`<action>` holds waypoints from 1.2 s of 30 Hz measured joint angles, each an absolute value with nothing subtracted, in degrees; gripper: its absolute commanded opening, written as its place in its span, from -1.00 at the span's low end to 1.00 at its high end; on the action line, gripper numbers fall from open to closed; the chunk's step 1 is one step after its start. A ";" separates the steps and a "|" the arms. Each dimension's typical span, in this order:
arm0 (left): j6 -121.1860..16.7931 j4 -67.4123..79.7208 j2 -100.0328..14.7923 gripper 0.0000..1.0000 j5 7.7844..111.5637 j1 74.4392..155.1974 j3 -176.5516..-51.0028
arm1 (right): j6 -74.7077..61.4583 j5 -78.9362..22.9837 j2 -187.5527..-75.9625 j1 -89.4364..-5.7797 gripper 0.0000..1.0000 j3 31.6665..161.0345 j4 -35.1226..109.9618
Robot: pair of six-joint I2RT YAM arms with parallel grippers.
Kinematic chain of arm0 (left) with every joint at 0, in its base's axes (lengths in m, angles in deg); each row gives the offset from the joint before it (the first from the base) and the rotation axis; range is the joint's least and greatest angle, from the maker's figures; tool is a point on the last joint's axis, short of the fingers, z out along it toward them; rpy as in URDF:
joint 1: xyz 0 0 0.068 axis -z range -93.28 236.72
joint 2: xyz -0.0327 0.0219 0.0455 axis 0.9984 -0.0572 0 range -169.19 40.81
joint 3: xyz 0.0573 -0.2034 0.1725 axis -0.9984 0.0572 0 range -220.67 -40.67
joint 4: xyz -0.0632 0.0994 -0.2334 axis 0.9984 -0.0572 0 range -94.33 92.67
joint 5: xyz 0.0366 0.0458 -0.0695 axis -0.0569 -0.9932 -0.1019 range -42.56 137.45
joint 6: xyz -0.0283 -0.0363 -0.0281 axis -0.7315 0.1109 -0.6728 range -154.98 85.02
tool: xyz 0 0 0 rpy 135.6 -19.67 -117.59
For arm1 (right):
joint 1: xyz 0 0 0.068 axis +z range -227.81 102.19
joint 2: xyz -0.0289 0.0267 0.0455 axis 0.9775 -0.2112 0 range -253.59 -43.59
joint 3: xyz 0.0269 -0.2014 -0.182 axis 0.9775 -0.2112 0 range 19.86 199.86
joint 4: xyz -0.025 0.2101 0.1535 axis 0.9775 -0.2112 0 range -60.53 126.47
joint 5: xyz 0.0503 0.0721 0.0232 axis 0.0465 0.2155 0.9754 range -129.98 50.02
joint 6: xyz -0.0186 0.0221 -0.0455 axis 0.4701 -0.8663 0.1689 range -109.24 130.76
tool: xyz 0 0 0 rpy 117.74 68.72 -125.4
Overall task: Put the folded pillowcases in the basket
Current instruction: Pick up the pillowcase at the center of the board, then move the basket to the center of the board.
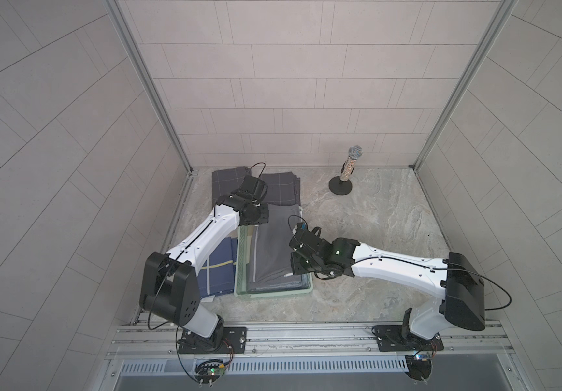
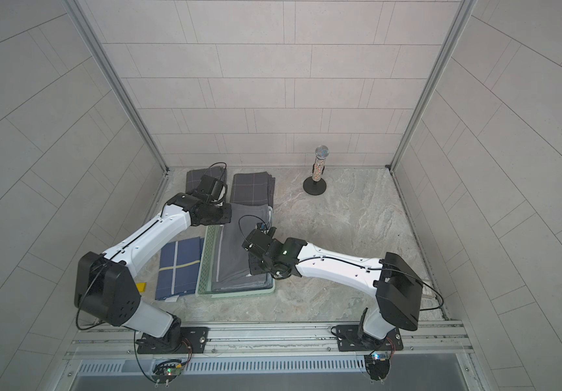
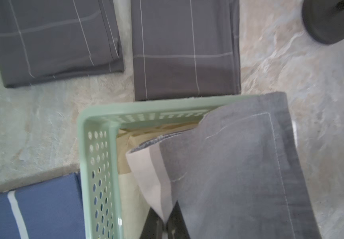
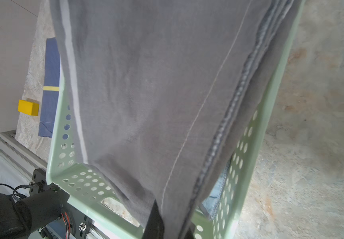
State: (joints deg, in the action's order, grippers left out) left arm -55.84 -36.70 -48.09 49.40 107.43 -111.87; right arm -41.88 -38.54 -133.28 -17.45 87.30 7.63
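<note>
Pillowcase (image 1: pixel 272 247), plain grey and folded, hangs over the basket (image 1: pixel 274 294), pinched at two spots and not let go. Its near end sags down inside the mint-green walls. Its far end, at 12 o'clock, lies across the far rim, and the left wrist view shows the cloth covering that rim's corner.

Left gripper (image 3: pixel 164 225) is pressed together on a turned-up corner at about 11 o'clock of the cloth, with the pale underside showing just above its tips. Right gripper (image 4: pixel 171 225) nips the hem at about 4 o'clock, jaws tight, with the cloth lifted there above the basket's side wall.

My reading is that the carry is done and the pillowcase is over the target and partly in, but the drop isn't made. What's left is to bring the far end inside the rim, lower it, and open both grippers. The risk I'd watch is that the overhang at 12 o'clock catches the rim and spoils the fold.

Moving outward, tan and pale blue folded cloths lie in the basket. On the worktop (image 1: pixel 357 237), a blue folded cloth (image 1: pixel 217 270) lies just beside the basket at 9 o'clock, with a yellow block (image 2: pixel 142 287) beyond it. A dark checked folded cloth (image 1: pixel 281 188) sits just past the far rim at 12 o'clock, and its twin (image 1: pixel 227 181) lies beside it at 11. The microphone (image 1: pixel 350 169) stands on its stand well apart at 1 o'clock.
</note>
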 measured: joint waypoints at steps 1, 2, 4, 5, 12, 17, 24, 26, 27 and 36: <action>-55.84 -36.51 -48.51 -1.00 49.51 107.34 -110.93 | -42.01 -38.33 -133.28 -17.45 -1.00 86.62 8.17; -55.84 -36.20 -48.95 -1.00 49.69 107.32 -110.04 | -42.10 -38.13 -133.28 -17.47 -1.00 85.77 8.83; -55.84 -35.19 -49.78 -1.00 50.03 107.21 -108.81 | -42.30 -37.82 -133.33 -17.45 -1.00 84.20 9.81; -55.86 -34.74 -50.26 -1.00 50.08 107.17 -108.44 | -42.45 -37.69 -133.41 -17.45 -1.00 83.45 10.34; -55.88 -32.68 -51.72 -1.00 49.66 106.66 -108.13 | -43.81 -36.40 -136.32 -17.45 -1.00 80.44 14.10; -55.23 -32.92 -51.94 -0.20 48.16 106.49 -108.16 | -44.88 -35.51 -136.63 -17.17 -0.02 79.52 14.97; -55.53 -34.52 -51.26 0.43 46.32 106.34 -108.61 | -45.07 -40.07 -130.55 -12.18 0.27 81.77 8.07; -55.51 -35.28 -49.84 0.43 46.17 106.34 -109.12 | -44.96 -41.84 -127.10 -10.79 0.28 83.32 5.22; -55.49 -35.94 -48.77 0.43 46.12 106.34 -109.62 | -44.75 -42.76 -125.22 -10.26 0.27 84.02 3.96; -55.75 -38.43 -33.12 0.43 46.34 106.18 -107.26 | -38.76 -48.49 -115.88 -19.11 0.23 81.14 -3.32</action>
